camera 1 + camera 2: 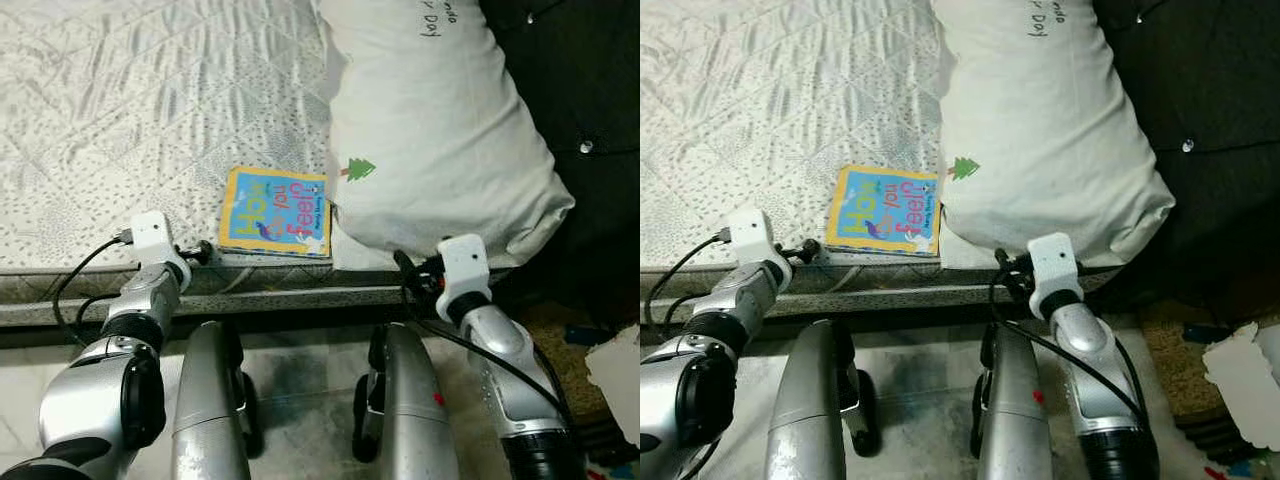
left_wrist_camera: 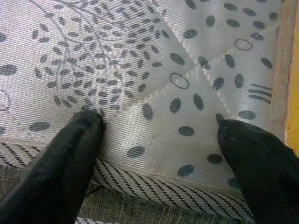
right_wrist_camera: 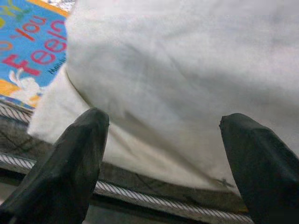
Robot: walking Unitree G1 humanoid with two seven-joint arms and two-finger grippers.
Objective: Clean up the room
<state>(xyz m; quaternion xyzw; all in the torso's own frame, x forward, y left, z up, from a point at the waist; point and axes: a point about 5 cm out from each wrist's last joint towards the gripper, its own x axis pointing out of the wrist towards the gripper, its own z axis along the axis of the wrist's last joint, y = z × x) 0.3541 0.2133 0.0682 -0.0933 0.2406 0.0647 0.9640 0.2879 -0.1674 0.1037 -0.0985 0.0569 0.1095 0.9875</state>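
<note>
A children's book (image 1: pixel 276 212) with a blue cover and yellow border lies flat on the quilted mattress (image 1: pixel 120 120), near its front edge. A large white pillow (image 1: pixel 430 130) with a small green tree print overlaps the book's right side. My left gripper (image 2: pixel 159 135) is open at the mattress edge just left of the book, whose yellow border (image 2: pixel 293 70) is beside one finger. My right gripper (image 3: pixel 163 140) is open in front of the pillow's (image 3: pixel 187 70) near edge, with a corner of the book (image 3: pixel 32 51) off to one side. Neither holds anything.
The bed's striped side rail (image 1: pixel 300 295) runs across in front of my legs (image 1: pixel 210 400). A dark padded surface (image 1: pixel 580 100) rises right of the pillow. On the floor at the right lie a brown mat (image 1: pixel 555 340) and a torn white paper (image 1: pixel 620 370).
</note>
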